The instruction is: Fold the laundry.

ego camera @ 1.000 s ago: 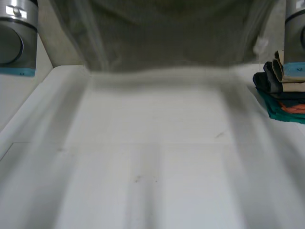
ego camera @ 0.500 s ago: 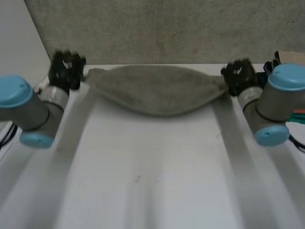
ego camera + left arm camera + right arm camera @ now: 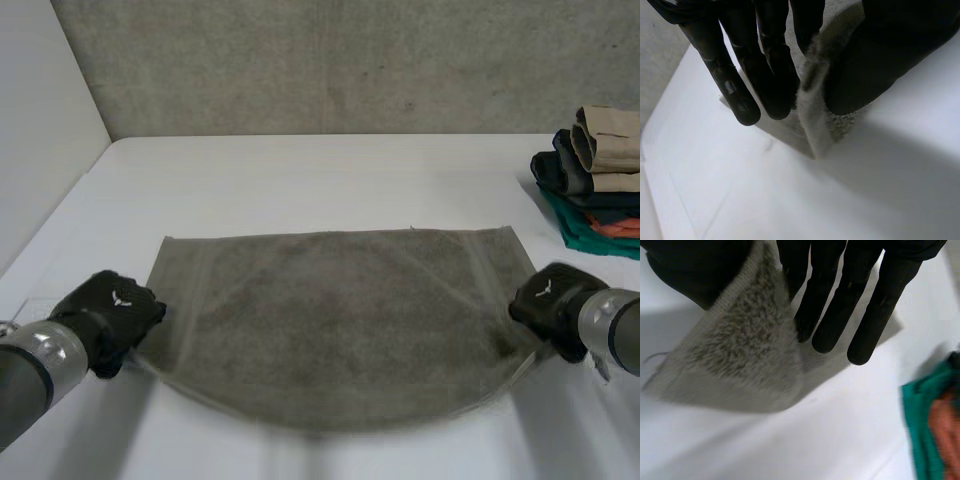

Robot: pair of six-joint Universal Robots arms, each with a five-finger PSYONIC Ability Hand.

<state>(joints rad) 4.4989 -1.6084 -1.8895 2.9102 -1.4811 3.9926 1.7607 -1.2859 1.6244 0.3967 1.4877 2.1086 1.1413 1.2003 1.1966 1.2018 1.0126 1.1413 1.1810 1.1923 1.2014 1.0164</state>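
Two black hands hold one grey towel [image 3: 335,320] in your head view. It lies spread across the middle of the white table [image 3: 300,175]. Its far edge is straight, and its near edge runs in a curve from hand to hand. Your left hand [image 3: 112,318] is at the lower left of the frame, on the near left corner. Your right hand [image 3: 548,303] is at the lower right, on the near right corner. A stack of folded clothes [image 3: 595,175] stands at the upper right, apart from the towel.

In your left wrist view, the fingers [image 3: 742,95] and thumb pinch the towel's corner between them.

In your right wrist view, straight fingers [image 3: 860,325] and the thumb pinch the other corner, and a green cloth [image 3: 927,440] lies near the fingertips.
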